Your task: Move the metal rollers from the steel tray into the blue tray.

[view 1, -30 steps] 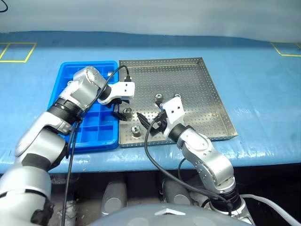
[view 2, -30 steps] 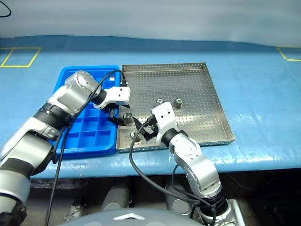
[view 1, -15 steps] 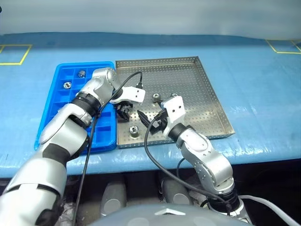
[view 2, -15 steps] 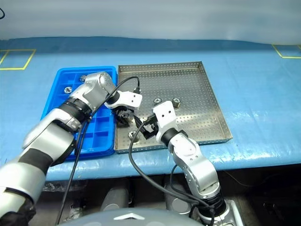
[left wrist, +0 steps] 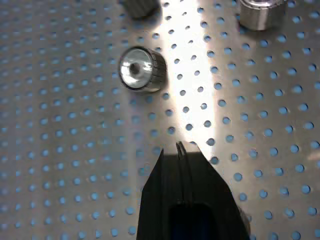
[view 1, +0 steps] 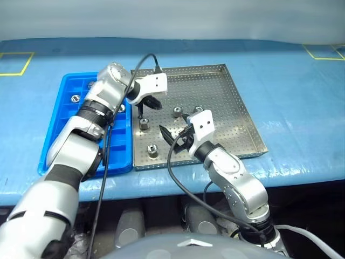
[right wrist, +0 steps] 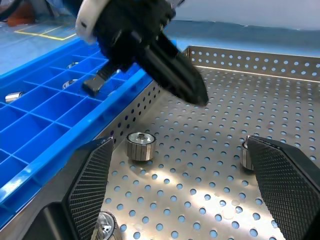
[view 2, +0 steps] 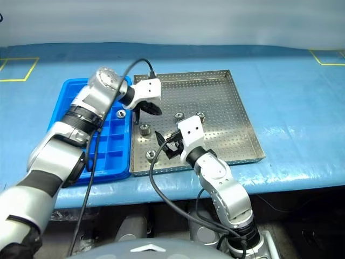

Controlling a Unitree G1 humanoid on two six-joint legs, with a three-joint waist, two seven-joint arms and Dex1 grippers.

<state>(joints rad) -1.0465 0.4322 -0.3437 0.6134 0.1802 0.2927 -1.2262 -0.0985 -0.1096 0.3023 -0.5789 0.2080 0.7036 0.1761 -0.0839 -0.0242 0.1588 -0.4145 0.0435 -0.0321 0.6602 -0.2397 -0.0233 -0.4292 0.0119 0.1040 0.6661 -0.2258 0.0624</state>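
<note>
Four metal rollers (view 1: pixel 144 123) lie in my steel tray (view 1: pixel 226 91); others occupy far cells of the blue tray (view 1: pixel 59 140) beside it. My left pincer (left wrist: pixel 181 150), fingers pressed together on nothing, hangs above the perforated floor near one roller. My right pincer (right wrist: pixel 185 165), spread wide and empty, sits low over the tray.

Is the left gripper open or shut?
Shut and empty: the left gripper has its fingertips pressed together above the steel tray.
</note>
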